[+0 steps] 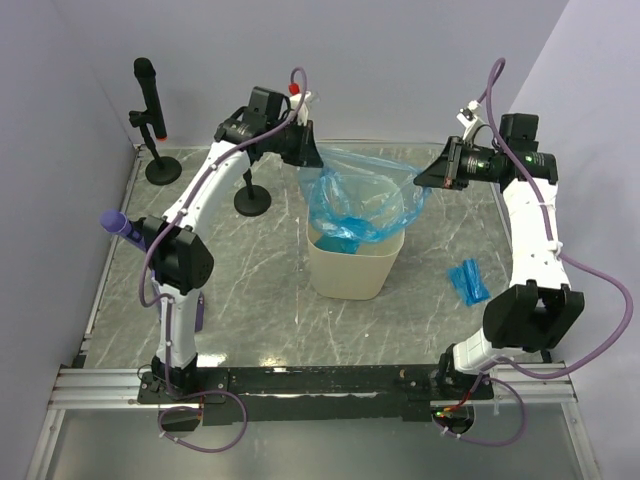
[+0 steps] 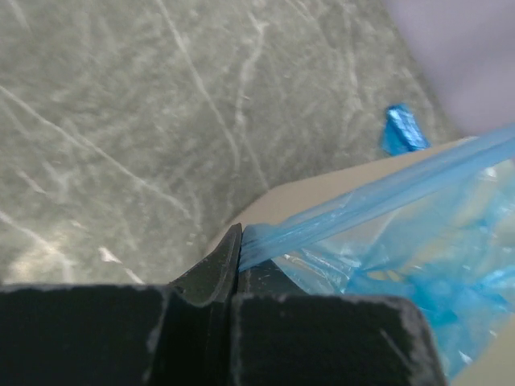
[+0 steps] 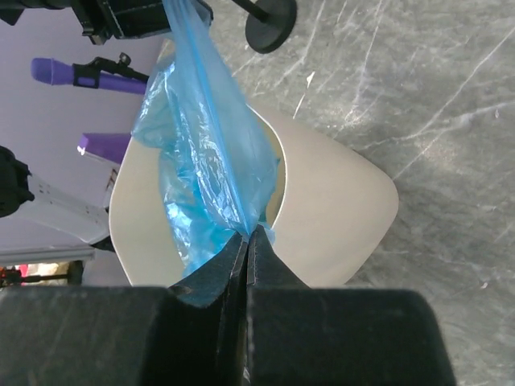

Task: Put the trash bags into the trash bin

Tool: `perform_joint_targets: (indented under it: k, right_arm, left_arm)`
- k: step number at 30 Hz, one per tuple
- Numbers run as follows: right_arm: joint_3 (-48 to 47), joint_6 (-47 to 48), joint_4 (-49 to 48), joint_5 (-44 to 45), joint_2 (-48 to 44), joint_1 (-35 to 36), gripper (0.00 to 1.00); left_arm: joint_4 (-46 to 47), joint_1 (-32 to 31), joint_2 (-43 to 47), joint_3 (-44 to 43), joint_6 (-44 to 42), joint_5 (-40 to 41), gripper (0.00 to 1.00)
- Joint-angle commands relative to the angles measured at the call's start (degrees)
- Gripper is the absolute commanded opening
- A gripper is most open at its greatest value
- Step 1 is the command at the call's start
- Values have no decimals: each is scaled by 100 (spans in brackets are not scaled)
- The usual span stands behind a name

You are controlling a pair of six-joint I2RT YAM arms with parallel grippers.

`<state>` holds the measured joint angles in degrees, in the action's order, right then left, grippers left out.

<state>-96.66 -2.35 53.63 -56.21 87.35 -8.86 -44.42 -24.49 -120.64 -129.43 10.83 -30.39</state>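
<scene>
Pinching 1 blue bag (image 1: 362, 195) at opposite edges, left gripper (image 1: 305, 152) and right gripper (image 1: 430, 178) both clamped tight on the film, stretching its mouth wide. Holding it above the bin (image 1: 352, 275) at mid-table with its lower end hanging inside, left arm (image 1: 205, 185) and right arm (image 1: 530, 225) arched high, wrists turned inward. On the table (image 1: 250, 300) right of the bin, a 2nd bag (image 1: 468, 282), folded.

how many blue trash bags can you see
2. One open bag stretched above the bin between the left pincer and right pincer, its bottom hanging inside. One folded bag lies on the table right of the bin. The bin may hide more.
</scene>
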Motion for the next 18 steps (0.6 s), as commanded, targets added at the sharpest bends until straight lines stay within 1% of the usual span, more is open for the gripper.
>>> perform_joint_targets:
  k: [1, 4, 7, 8, 9, 10, 11, 12, 13, 14, 15, 16, 17, 18]
  right_arm:
    - [216, -63, -18, 83, -87, -194, 0]
    - [560, -125, -45, 276, 1, -282, 0]
    - [902, -169, -80, 400, 106, -318, 0]
    - [1034, -222, -141, 382, 115, -318, 0]
    - [1166, -309, -203, 321, 142, -318, 1]
    - [1254, -371, -247, 225, 185, -327, 4]
    - [1333, -432, -282, 67, 212, -327, 5]
    - [1404, -520, -300, -21, 238, -318, 9]
    - [1431, -564, -300, -92, 239, -318, 14]
    - [1483, -600, -300, -197, 247, -318, 18]
    - [1527, -591, -300, -259, 247, -318, 22]
    - [1597, -600, -291, -277, 247, -318, 25]
    - [1711, -670, -326, -277, 247, -318, 28]
    - [1834, -775, -396, -303, 247, -327, 33]
  left_arm:
    - [285, 277, 94, 198, 384, -948, 1]
    - [452, 488, 102, 601, 674, -1783, 6]
    - [671, 682, 41, 1041, 972, -2670, 15]
    - [872, 743, -3, 1208, 1235, -2987, 18]
    - [1196, 814, -38, 1479, 1559, -3495, 21]
    - [1826, 893, -47, 1821, 2137, -3996, 24]
    - [2624, 954, -47, 2164, 3021, -4558, 26]
    - [4041, 981, -21, 2654, 4127, -5042, 27]
    - [5282, 1007, -12, 3025, 5121, -5256, 29]
    - [4903, 1034, -47, 2924, 4722, -5205, 30]
    - [4221, 1051, -65, 2758, 4265, -5083, 30]
    - [3953, 1069, -48, 2730, 3991, -4986, 32]
    - [3889, 1078, -21, 2756, 3954, -4959, 34]
    - [3941, 1087, -4, 2852, 4014, -4915, 43]
